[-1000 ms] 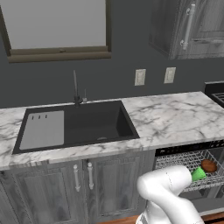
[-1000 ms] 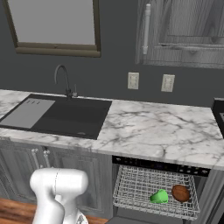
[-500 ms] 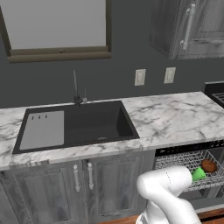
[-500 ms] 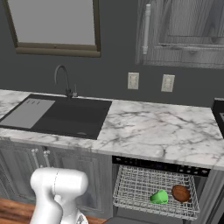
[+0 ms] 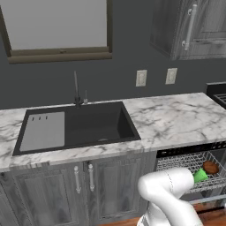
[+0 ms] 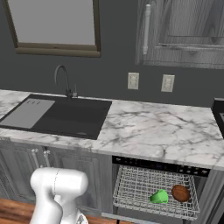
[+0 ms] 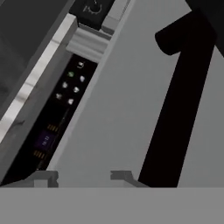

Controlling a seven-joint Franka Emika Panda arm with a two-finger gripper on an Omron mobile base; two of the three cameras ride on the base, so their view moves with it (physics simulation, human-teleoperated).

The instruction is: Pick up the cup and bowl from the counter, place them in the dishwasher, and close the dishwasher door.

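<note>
Grey and flat, the dishwasher door [image 7: 131, 100] is partly raised with its outer face to the hand, its black control strip [image 7: 52, 127] running along one edge. The gripper [image 7: 83, 177] is hovering close under the panel with its fingertips [image 7: 43, 178] standing partly apart and nothing between them. In the white wire rack [image 6: 153, 192] of the dishwasher [image 6: 159, 168], the green cup [image 6: 159, 197] and the brown bowl [image 6: 180, 192] are sitting side by side, so closing seems to be what remains. The robot is already under the door and swinging it up steadily, keeping the rack from snagging. The marble counter [image 6: 148, 131] is lying above.
</note>
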